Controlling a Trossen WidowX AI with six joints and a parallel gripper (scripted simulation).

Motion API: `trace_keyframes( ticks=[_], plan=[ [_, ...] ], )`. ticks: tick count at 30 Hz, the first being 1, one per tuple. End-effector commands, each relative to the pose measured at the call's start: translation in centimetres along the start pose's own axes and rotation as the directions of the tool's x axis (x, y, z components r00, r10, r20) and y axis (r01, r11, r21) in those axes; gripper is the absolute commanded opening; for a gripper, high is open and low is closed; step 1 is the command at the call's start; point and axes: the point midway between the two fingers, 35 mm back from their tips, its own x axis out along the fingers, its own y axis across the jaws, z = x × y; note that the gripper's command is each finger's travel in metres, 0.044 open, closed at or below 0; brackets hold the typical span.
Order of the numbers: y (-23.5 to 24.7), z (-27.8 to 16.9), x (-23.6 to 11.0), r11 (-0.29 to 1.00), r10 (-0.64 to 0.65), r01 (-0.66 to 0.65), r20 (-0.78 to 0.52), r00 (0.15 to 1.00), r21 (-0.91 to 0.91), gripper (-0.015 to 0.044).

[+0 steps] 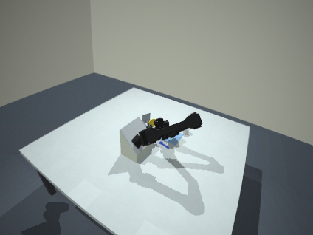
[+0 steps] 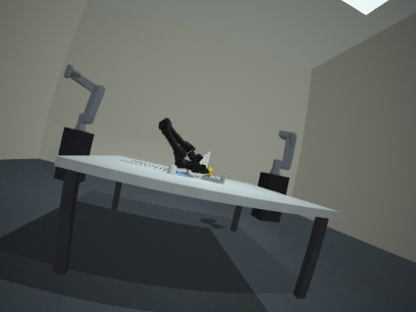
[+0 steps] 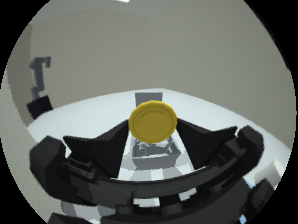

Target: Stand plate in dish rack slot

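Arm (image 1: 173, 130) lies low over white table (image 1: 92, 148), across grey block (image 1: 131, 142); yellow plate (image 1: 152, 121) barely visible behind the wrist.

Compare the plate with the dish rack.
The plate is yellow and round; the rack is grey and boxy. The plate is held off the table in the gripper, shut on it; the rack rests on the table. In the wrist view the plate sits just above the rack. Nothing plainly shared.

Matt yellow plate (image 3: 152, 121), seemingly plastic; smooth white table (image 1: 85, 148).
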Motion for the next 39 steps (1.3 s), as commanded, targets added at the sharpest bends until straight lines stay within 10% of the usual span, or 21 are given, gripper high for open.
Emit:
trace_keyframes(
  ticks=[1,5,20,29,39],
  plan=[
    [0.0,0.1,0.0,1.000,0.001,-0.001,-0.001,1.000,0.002,0.0000],
    [0.0,0.1,0.0,1.000,0.001,-0.001,-0.001,1.000,0.002,0.0000],
    [0.0,0.0,0.0,1.000,0.000,0.000,0.000,1.000,-0.001,0.0394],
    [-0.2,0.7,0.0,1.000,0.005,-0.005,-0.003,1.000,0.003,0.0400],
    [-1.5,11.7,-0.8,0.999,0.032,-0.032,0.004,0.999,0.009,0.0400]
  ],
)
